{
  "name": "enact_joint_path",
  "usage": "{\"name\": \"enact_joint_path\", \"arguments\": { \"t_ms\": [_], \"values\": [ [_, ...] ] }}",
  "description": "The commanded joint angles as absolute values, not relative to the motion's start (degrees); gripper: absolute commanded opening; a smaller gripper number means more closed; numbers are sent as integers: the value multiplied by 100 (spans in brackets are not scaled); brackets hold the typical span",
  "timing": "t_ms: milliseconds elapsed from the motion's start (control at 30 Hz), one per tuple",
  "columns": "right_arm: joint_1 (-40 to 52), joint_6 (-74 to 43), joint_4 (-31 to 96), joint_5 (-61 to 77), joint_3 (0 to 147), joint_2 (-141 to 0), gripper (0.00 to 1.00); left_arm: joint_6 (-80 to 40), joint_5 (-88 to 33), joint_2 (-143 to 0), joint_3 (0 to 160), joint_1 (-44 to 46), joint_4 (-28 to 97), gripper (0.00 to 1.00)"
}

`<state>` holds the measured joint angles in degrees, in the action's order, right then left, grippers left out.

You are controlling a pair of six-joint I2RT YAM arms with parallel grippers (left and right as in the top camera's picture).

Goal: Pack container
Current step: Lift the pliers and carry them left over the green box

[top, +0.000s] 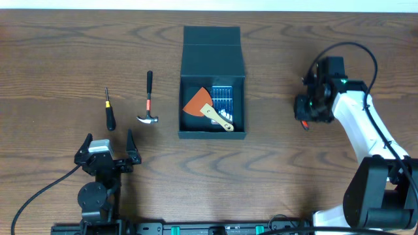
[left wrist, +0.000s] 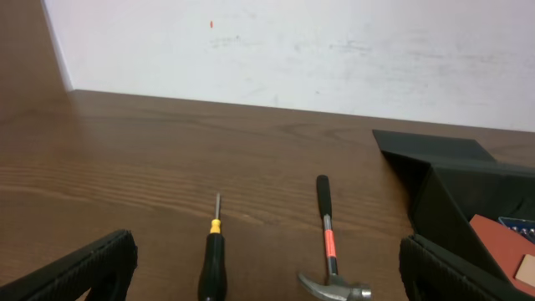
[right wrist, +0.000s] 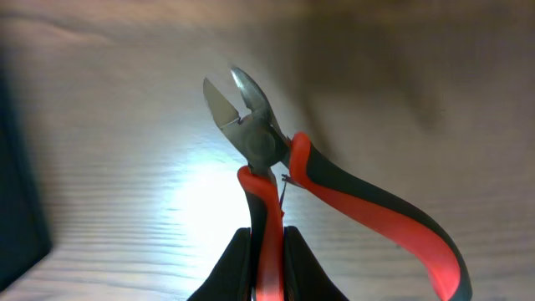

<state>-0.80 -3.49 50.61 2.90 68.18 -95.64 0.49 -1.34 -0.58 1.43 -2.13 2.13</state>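
Observation:
The container (top: 212, 133) is a dark teal box at mid-table, its flap lid (top: 212, 43) folded back. Inside lie an orange scraper (top: 198, 103) with a wooden handle and a blue bit case (top: 223, 98). My right gripper (right wrist: 269, 251) hangs above the table to the right of the container, shut on one red-and-black handle of a pair of cutting pliers (right wrist: 266, 146); their other handle swings free and the steel blades stand apart. My left gripper (left wrist: 267, 274) stands wide open and raised near the front left, with nothing between its fingers.
A small hammer (top: 149, 98) with a black and red shaft and a black-handled screwdriver (top: 110, 111) lie on the wood left of the container, just beyond the left gripper (top: 108, 149). The container's dark side (right wrist: 17, 167) shows at the left edge of the right wrist view.

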Motion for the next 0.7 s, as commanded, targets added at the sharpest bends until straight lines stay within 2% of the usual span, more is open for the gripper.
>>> {"name": "enact_joint_path", "arguments": {
  "t_ms": [0,333,667],
  "values": [
    [239,-248,5190,344,7389,-9579,9,148,-91,-23,23,-193,401,99],
    [1459,-309,5448,242,8567,-9579,6,148,-91,-23,23,-196,401,99],
    [2670,-884,5247,-272,8847,-9583,4,148,-89,-23,23,-196,401,99]
  ]
}}
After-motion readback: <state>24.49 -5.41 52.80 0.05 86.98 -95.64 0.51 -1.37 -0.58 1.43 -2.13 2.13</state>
